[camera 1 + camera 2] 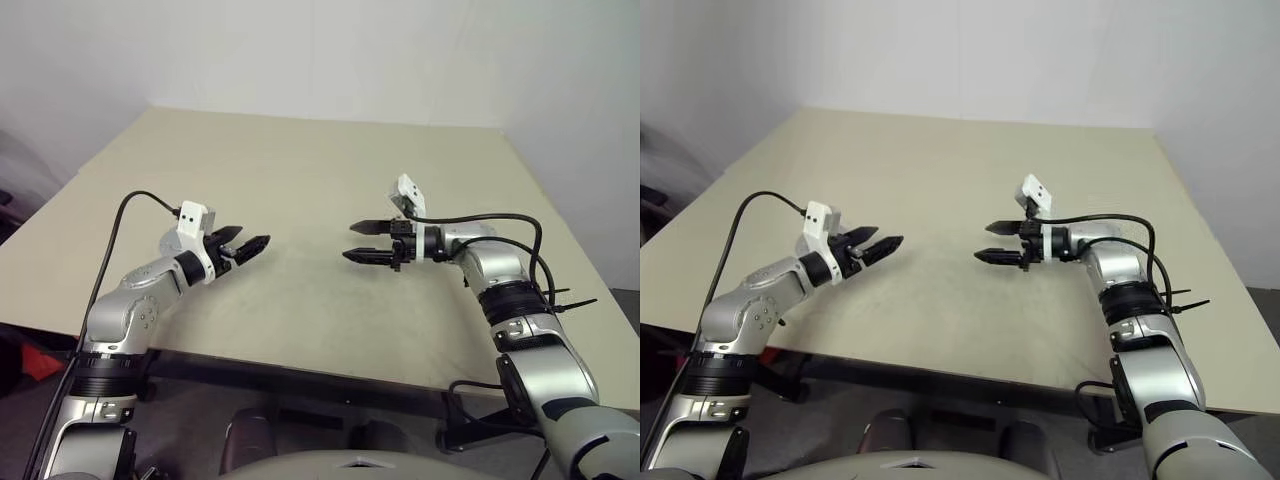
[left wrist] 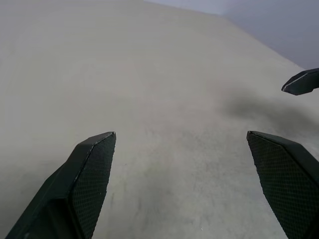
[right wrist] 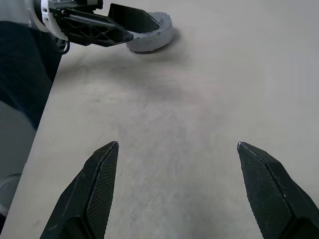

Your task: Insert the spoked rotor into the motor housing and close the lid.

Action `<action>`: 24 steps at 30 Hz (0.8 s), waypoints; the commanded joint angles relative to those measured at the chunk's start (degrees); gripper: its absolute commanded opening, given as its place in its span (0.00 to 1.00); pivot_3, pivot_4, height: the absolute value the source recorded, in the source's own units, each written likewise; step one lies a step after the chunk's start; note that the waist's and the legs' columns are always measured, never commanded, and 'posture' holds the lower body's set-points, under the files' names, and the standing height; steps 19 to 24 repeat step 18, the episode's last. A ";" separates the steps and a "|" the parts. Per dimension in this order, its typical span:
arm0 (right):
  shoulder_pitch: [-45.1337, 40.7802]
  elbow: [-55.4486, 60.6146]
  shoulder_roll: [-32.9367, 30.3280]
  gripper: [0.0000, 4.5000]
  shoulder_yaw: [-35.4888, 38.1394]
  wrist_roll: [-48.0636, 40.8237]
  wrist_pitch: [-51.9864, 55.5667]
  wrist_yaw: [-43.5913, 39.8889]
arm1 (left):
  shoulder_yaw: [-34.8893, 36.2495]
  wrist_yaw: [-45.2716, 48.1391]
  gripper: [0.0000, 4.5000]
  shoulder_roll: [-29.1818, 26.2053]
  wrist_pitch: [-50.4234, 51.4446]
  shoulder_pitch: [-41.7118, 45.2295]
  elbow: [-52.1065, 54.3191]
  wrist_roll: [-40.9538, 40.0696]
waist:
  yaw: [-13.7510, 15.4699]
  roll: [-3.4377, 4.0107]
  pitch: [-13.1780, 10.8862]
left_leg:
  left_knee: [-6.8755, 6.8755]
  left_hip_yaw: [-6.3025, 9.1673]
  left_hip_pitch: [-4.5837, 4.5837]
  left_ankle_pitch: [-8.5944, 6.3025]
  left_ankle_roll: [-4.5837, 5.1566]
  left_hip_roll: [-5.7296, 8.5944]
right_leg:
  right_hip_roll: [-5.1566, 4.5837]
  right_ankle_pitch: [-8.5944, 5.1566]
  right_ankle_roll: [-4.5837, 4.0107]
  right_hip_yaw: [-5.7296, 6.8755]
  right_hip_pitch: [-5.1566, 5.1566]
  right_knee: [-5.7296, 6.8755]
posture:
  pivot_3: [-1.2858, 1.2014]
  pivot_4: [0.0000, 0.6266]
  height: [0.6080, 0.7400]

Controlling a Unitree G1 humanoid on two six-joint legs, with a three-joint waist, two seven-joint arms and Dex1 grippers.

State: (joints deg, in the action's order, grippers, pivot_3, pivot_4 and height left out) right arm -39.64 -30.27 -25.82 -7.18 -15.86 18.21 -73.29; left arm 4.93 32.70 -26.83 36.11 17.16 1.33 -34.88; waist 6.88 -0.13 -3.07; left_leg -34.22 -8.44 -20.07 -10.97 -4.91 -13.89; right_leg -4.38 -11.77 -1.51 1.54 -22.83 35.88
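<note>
Above the near left part of the bare beige table [image 1: 300,150], you are holding the left tool [image 1: 252,237] with its two black fingers spread wide and gripping nothing. Just beyond those fingers in the right wrist view, a pale grey rounded object [image 3: 149,44] is lying on the table, half hidden; you cannot tell whether it is the rotor, housing or lid. Toward the near right, you are keeping the right tool [image 1: 349,242] wide and empty, facing the left one across a gap.
</note>
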 commanded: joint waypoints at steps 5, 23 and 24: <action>0.26 2.14 1.29 0.96 3.58 -1.34 -4.94 2.87 | 1.89 0.28 0.99 0.77 -1.25 0.49 0.85 0.89 | -0.01 0.00 0.00 | 0.00 0.00 0.00 -0.01 0.01 0.00 | 0.00 0.00 0.00 0.00 0.00 -0.01 | 0.52 0.00 1.00; -2.87 -5.38 0.64 0.96 2.80 2.92 -4.07 5.26 | 1.20 0.92 0.99 0.81 -0.98 -0.34 1.35 3.58 | -0.13 0.00 0.00 | 0.01 0.00 -0.01 -0.01 0.02 0.00 | 0.00 0.00 0.00 -0.01 -0.01 -0.02 | 0.52 0.00 1.00; -2.87 -5.38 0.64 0.96 2.80 2.92 -4.07 5.26 | 1.20 0.92 0.99 0.81 -0.98 -0.34 1.35 3.58 | -0.13 0.00 0.00 | 0.01 0.00 -0.01 -0.01 0.02 0.00 | 0.00 0.00 0.00 -0.01 -0.01 -0.02 | 0.52 0.00 1.00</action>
